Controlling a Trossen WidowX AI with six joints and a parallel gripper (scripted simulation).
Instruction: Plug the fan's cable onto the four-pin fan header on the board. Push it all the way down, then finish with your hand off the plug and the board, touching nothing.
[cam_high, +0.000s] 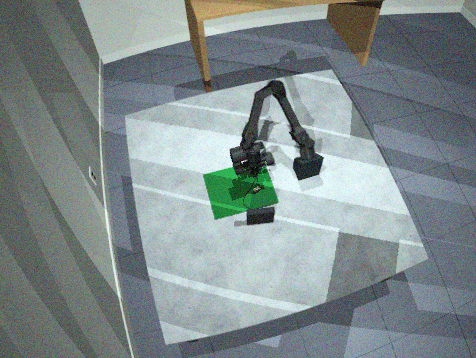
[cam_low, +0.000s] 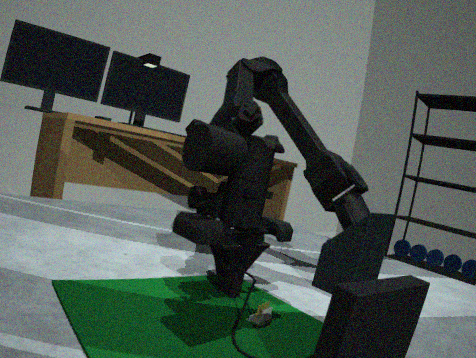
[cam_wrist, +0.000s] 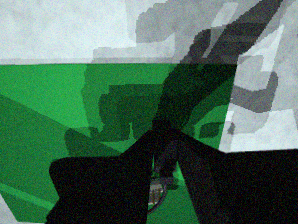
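The green board (cam_high: 220, 204) (cam_low: 110, 305) (cam_wrist: 30, 120) lies flat. The pale four-pin header (cam_high: 257, 189) (cam_low: 261, 316) (cam_wrist: 156, 189) stands on it near one edge. My gripper (cam_high: 256, 174) (cam_low: 231, 289) (cam_wrist: 161, 133) points down over the board, beside the header and apart from it. Its fingers are close together, shut on the dark plug, which they mostly hide. The thin black cable (cam_high: 244, 199) (cam_low: 234, 330) leaves the fingertips and loops past the header. No plug sits on the header's pins.
A black block (cam_high: 260, 216) (cam_low: 375, 320) stands at the board's edge near the header, where the cable runs. The arm's base (cam_high: 308, 166) (cam_low: 352, 255) stands to the right of the board. A wooden desk with monitors is far behind. Striped shadows cross the board.
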